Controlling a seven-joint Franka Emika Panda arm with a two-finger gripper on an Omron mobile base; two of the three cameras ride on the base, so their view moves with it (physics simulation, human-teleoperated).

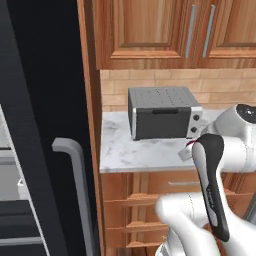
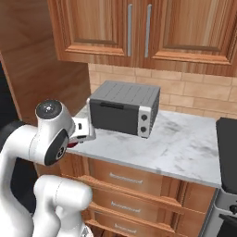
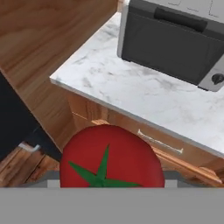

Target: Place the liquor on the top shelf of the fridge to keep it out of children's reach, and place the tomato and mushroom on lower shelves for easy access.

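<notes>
The pincer holds the tomato between its fingers. The tomato is red and shiny, with a green star on top. It hangs in the air just past the front edge of the bench, above the wooden drawers. A little red peeks out beside the white arm in the right base view. On the bench stands a grey oven with two knobs. The black fridge with its grey handle stands at the left, next to the bench.
</notes>
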